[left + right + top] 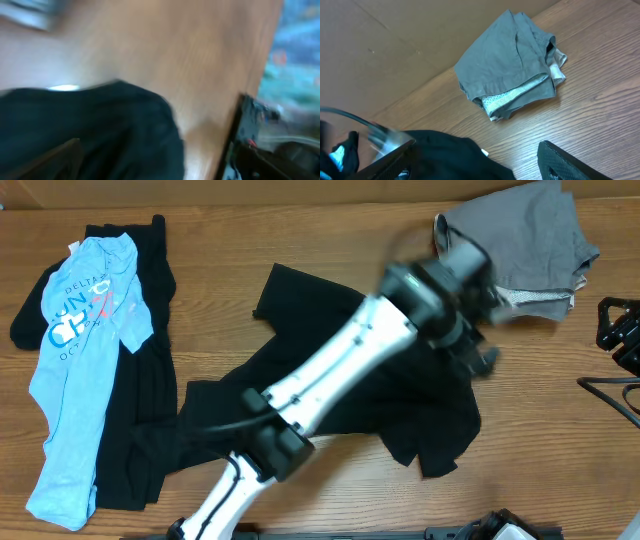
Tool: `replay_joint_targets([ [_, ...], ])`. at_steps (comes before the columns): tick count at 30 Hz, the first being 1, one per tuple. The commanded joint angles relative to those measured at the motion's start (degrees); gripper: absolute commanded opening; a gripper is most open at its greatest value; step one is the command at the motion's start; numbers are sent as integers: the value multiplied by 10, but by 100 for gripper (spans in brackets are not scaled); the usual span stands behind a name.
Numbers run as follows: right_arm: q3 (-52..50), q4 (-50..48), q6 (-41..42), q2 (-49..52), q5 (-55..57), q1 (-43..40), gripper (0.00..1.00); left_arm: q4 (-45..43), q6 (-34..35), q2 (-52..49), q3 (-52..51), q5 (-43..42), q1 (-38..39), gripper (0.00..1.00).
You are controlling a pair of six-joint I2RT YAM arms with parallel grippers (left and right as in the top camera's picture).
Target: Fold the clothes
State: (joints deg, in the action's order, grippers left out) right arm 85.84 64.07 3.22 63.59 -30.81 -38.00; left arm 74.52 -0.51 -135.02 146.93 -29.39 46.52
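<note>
A black shirt (320, 360) lies spread and rumpled in the middle of the table. My left arm reaches across it, with the left gripper (478, 350) blurred by motion at the shirt's right edge. The left wrist view is blurred: black cloth (90, 135) fills its lower left, and the jaws are not clear. My right gripper (477, 145) is open and empty, with the shirt's edge (455, 155) below it; in the overhead view it sits at the far right (618, 330). Folded grey shorts (525, 245) lie at the back right, also in the right wrist view (512, 65).
A light blue printed shirt (80, 350) lies on a long black garment (140, 380) at the left. My right gripper with its cable is at the right edge. The table's edge (240, 130) shows in the left wrist view.
</note>
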Motion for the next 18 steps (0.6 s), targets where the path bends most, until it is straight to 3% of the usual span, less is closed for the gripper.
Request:
replay_joint_targets([
  [1, 17, -3, -1, -5, -21, -3, 78, 14, 7, 43, 63, 5, -103, 100],
  [8, 16, 23, -4, 18, -64, -2, 78, 16, -26, 37, 64, 101, -228, 100],
  [18, 16, 97, -67, 84, -53, 57, 74, 24, -43, -33, 61, 180, -301, 100],
])
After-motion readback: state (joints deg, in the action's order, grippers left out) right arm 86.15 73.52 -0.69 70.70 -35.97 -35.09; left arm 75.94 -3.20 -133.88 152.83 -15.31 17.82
